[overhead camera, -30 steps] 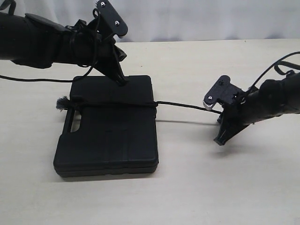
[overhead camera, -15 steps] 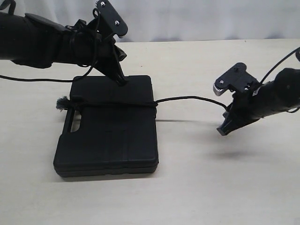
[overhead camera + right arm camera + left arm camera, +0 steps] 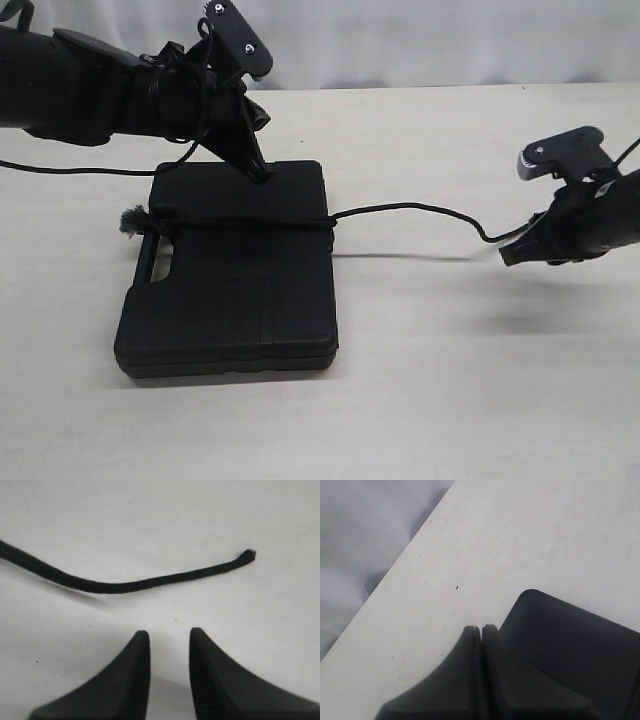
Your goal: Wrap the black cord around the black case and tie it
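Your black cord [image 3: 400, 206] crosses the black case [image 3: 235, 300], and its limp tail trails off the case toward your right claw [image 3: 167, 634], which is released and empty. Your left claw [image 3: 481, 628], clenched on nothing, sits at the case's far edge. The cord looks soft and light, so pinch it near the tip.

The case [image 3: 235, 290] lies on the table [image 3: 420, 380], left of the middle, with the left gripper [image 3: 262, 174] at its rear edge. The cord [image 3: 400, 208] crosses the lid from left to right in its rear half, its tuft [image 3: 132, 220] sticking out past the left edge, then trails off to the right. Its free end lies just beside the right gripper [image 3: 508, 255], not between the jaws, well to the right of the case.
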`<control>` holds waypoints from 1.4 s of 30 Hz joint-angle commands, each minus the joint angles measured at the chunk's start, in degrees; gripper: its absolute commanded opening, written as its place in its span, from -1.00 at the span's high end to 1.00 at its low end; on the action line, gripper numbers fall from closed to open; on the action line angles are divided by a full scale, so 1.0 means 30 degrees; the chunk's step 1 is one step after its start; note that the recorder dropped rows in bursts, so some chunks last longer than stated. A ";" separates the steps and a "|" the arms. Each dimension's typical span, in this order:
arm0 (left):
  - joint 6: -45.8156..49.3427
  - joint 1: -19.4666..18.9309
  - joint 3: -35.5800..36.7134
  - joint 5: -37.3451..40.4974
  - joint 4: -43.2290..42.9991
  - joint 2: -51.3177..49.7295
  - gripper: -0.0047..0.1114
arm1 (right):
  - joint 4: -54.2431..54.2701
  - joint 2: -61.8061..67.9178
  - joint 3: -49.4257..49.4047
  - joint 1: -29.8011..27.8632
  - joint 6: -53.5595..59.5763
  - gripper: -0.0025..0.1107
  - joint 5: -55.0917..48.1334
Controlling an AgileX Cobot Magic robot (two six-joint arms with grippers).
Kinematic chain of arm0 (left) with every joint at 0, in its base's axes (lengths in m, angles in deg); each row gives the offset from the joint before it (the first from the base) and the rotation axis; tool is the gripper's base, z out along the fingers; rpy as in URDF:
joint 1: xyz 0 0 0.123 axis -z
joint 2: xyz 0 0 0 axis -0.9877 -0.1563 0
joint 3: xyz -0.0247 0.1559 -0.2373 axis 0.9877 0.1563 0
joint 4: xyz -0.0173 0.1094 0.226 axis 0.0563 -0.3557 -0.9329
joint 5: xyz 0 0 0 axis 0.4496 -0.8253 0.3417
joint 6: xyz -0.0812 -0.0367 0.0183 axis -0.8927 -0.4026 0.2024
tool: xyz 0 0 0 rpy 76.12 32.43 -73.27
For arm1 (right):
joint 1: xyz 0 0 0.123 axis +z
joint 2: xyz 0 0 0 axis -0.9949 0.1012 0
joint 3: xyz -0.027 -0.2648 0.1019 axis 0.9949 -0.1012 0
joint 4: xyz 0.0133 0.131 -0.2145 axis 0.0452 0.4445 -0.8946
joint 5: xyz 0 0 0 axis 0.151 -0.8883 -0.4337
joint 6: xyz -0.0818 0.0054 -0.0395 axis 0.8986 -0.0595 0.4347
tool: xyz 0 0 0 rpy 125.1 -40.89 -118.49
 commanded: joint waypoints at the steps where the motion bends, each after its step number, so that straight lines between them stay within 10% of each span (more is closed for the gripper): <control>1: -0.0859 -0.0022 0.0127 0.0082 0.0090 0.0769 0.92 | 0.0769 -0.2871 -0.0904 0.0011 -0.0027 0.88 0.0106; 11: -0.3383 -0.0022 0.5045 0.0454 0.0625 0.9206 0.92 | 0.3201 -1.2651 -0.6981 0.0011 -0.1044 0.88 0.6097; 24: -0.3638 0.0021 1.1532 -0.0479 0.5176 2.3482 0.92 | 0.3380 -2.3277 -0.8106 0.0011 -0.6431 0.88 0.2413; 42: -0.3643 0.0021 1.2336 -0.0419 0.5597 2.7949 0.92 | 0.4224 -2.8193 -0.8106 0.0011 -0.6687 0.88 0.0526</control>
